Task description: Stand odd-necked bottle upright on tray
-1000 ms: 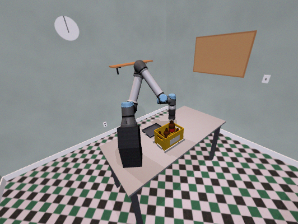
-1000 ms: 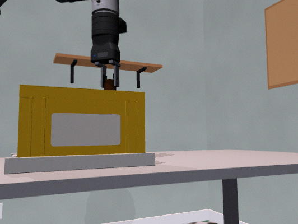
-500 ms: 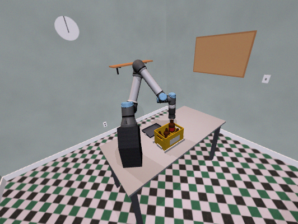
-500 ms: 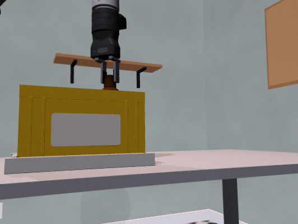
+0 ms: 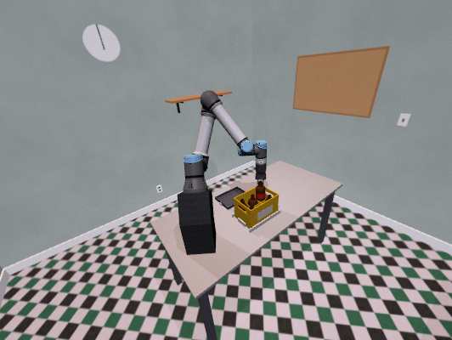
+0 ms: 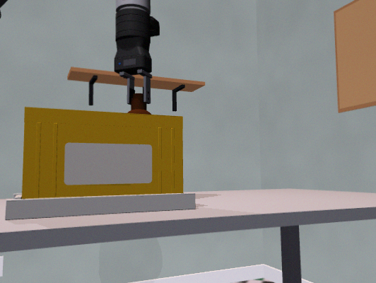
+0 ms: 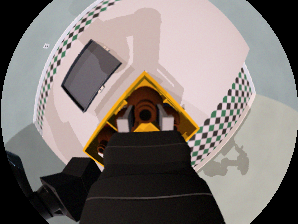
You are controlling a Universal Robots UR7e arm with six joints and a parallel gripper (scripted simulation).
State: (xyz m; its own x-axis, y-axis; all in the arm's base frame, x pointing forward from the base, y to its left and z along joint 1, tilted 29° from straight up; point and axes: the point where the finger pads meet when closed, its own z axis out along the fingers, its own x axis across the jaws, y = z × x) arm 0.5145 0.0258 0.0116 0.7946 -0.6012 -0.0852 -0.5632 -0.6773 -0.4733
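The gripper [image 5: 260,183] [image 6: 138,100] [image 7: 145,111] is closed on the neck of a brown bottle [image 5: 260,193] [image 6: 138,105] [image 7: 145,114], one finger on each side. That bottle is upright, glossy and round-shouldered with a red label, rising above the crate [image 5: 243,215] [image 6: 106,131] [image 7: 145,74] at one corner, its lower part inside. Other bottles [image 5: 252,201] [image 7: 103,146] sit lower within the yellow, straight-walled crate. Pale low strips [image 5: 265,222] [image 6: 102,206] run beside its foot, near the table's [image 5: 297,183] [image 6: 283,199] [image 7: 210,45] front long edge. The flat, dark, rectangular tray [image 5: 231,197] [image 7: 91,75] lies toward the opposite long edge.
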